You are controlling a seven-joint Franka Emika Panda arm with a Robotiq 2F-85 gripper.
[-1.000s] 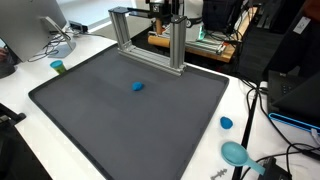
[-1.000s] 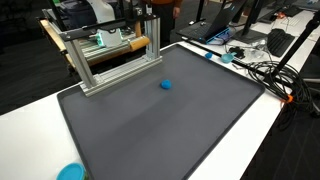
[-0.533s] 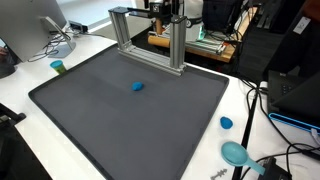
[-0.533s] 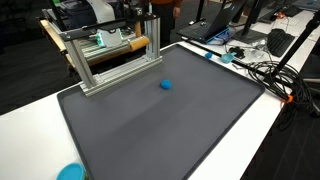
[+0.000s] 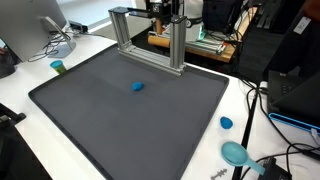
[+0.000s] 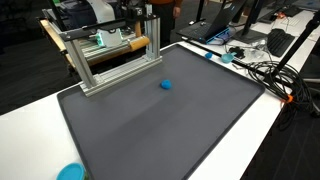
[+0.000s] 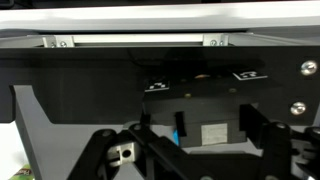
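A small blue ball [image 5: 138, 86] lies near the middle of a dark grey mat [image 5: 100, 120]; it also shows in an exterior view [image 6: 167, 85]. My gripper [image 7: 197, 140] is open and empty, its dark fingers [image 7: 252, 128] wide apart low in the wrist view. It faces an aluminium frame [image 7: 140, 41] and dark equipment behind it. A thin blue sliver [image 7: 178, 127] shows between the fingers; I cannot tell what it is. In both exterior views the gripper is only partly seen, high behind the frame [image 5: 166, 12] [image 6: 151, 8], far from the ball.
An aluminium frame [image 5: 148, 38] [image 6: 112, 62] stands on the mat's far edge. A blue cap [image 5: 226, 123] and a teal scoop [image 5: 236, 153] lie on the white table. A blue-topped cup [image 5: 58, 67], a monitor base and cables ring the mat.
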